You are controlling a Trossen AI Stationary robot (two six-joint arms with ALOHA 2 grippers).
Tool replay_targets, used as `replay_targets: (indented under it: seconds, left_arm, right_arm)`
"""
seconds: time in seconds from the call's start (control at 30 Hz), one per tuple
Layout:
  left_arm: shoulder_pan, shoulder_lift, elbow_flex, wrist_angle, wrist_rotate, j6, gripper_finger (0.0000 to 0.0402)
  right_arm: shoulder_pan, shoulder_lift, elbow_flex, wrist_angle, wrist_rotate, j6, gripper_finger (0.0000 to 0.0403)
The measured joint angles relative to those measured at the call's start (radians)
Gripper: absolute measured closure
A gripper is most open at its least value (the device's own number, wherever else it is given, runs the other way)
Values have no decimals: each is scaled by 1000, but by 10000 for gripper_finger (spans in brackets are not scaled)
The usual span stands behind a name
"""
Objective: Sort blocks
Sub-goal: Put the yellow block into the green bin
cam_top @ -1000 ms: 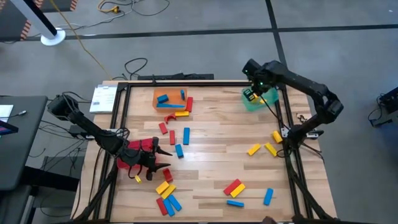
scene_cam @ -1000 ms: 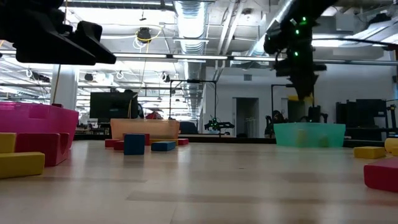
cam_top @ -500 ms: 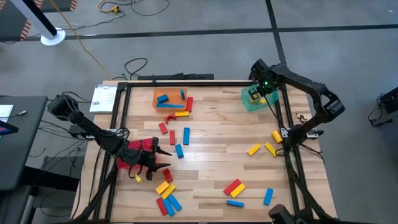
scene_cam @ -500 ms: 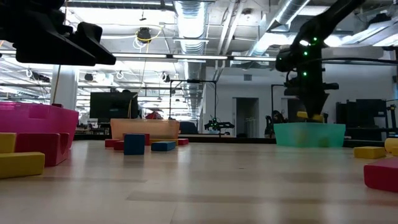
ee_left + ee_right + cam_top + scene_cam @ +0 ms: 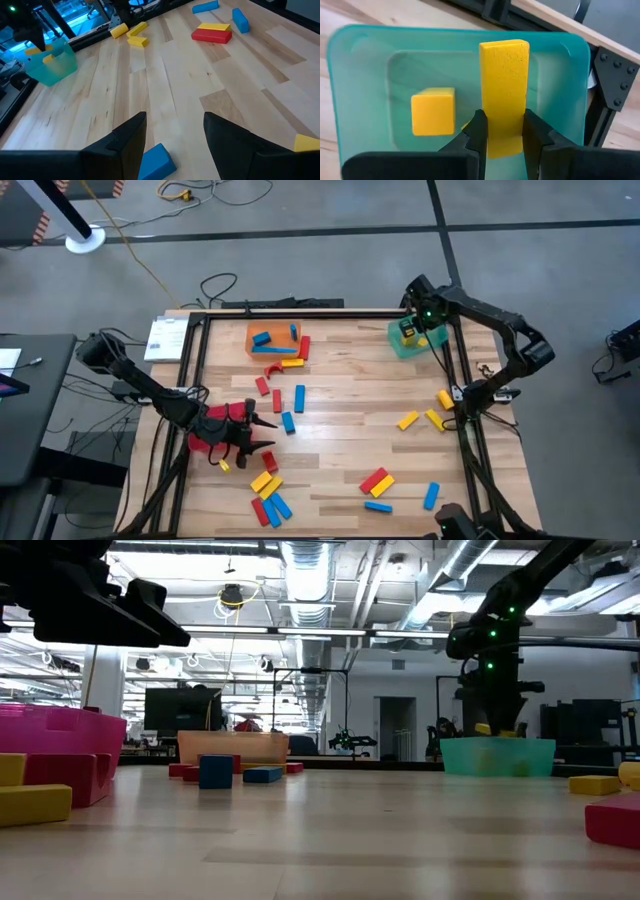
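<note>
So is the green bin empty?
No, a yellow block already lies inside the green bin, and the right hand holds another yellow block over it.

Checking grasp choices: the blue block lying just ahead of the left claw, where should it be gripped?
Grip the blue block across its two long flat sides at mid-length, coming straight down. It lies flat on the table, apart from others, and the open left claw likely spans its narrow width.
</note>
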Motion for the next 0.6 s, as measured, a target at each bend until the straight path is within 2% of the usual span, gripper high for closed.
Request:
replay_targets:
  seconds: [0.17,0.6]
  left_arm:
    - [0,0,0,0,0,-6,207]
    - [0,0,0,-6,0,-17,207]
  right_arm:
    - [-3,0,0,-16,-18,3,309]
    - [-1,0,0,-21,-18,14,242]
